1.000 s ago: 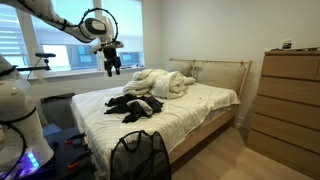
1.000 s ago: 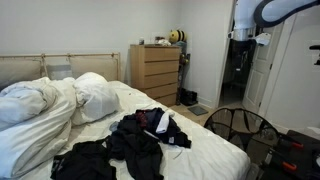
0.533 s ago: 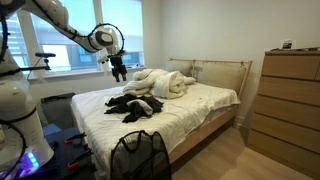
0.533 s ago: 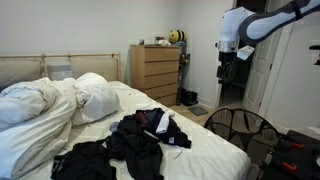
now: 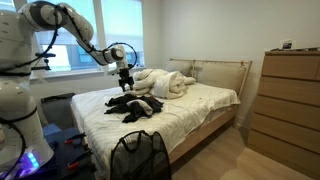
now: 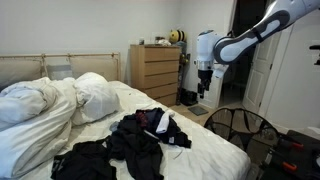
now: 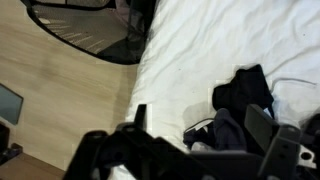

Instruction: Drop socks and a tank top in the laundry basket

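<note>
No readable text, label, brand or number shows up anywhere in these views, on any surface at all.

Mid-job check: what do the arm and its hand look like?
The arm is white, built of rounded segments with dark bands at the joints. The hand is black and blocky below a round wrist. In the wrist view its fingers look dark and flat. No legible markings.
</note>
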You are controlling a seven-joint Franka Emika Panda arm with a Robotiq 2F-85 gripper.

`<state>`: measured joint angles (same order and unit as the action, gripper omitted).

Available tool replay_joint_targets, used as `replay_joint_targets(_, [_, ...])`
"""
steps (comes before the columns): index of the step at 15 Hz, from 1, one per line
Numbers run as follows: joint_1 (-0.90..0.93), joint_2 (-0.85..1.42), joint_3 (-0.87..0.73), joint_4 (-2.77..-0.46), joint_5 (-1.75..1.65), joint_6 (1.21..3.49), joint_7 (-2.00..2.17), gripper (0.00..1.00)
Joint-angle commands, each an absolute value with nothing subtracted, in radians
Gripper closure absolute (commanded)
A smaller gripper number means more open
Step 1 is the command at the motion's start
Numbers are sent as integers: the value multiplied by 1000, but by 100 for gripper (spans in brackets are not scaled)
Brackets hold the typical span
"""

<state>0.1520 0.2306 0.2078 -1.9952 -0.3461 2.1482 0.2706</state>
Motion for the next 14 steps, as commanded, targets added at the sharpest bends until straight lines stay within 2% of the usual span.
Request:
replay_joint_targets(1, [214,382,187,-1801,-365,2062,133,0])
replay_joint_targets(14, [439,819,48,-1328,-211,2186,661,0])
